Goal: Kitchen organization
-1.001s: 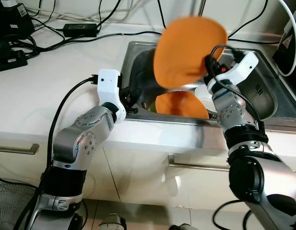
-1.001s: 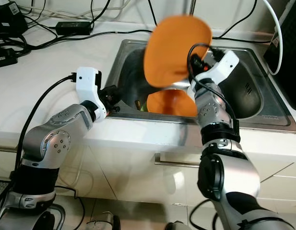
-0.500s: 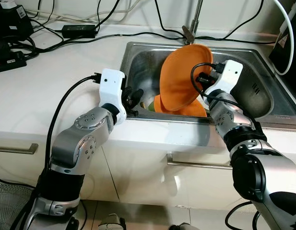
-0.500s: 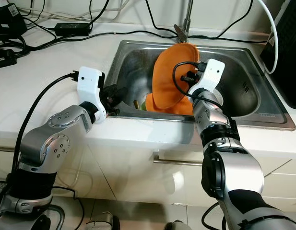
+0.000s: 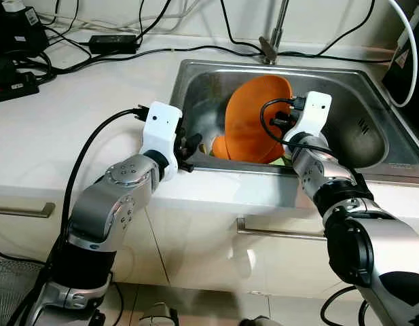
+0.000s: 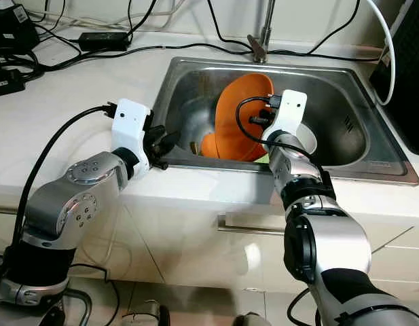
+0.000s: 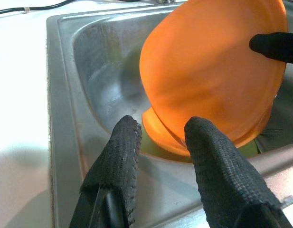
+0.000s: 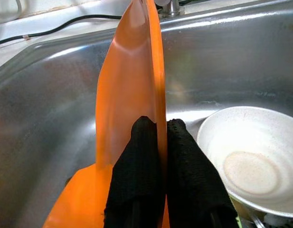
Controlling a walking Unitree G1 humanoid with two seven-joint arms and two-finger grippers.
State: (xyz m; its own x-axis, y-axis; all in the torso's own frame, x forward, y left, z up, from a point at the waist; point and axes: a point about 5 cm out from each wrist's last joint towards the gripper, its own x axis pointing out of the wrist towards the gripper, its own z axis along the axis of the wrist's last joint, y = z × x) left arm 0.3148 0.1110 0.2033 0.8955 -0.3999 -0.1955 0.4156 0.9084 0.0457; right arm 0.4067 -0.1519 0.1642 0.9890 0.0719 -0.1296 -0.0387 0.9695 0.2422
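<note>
Two grippers were over the sink (image 5: 369, 81) as we worked. At about nine o'clock from the basin, our left gripper (image 7: 160, 156) hovered at the near-left rim with its fingers spread apart and holding nothing, aimed toward the orange stack. Toward the centre, the orange plate (image 5: 253, 119) stood on edge, tilted, its lower rim down beside a second orange plate (image 7: 158, 135) lying on the sink floor. At about three o'clock from that plate, our right gripper (image 8: 158, 161) had its two fingers closed tight on the plate's rim, one finger on each face. Further to three o'clock sat a white bowl (image 8: 248, 161), close to the gripped plate but apart from it.

We judged the step to be handling the upright plate within the sink. Doing it well called for keeping the pinch firm, moving the plate slowly, and steering its edge away from the white bowl and the faucet (image 5: 274, 41) at twelve o'clock.
</note>
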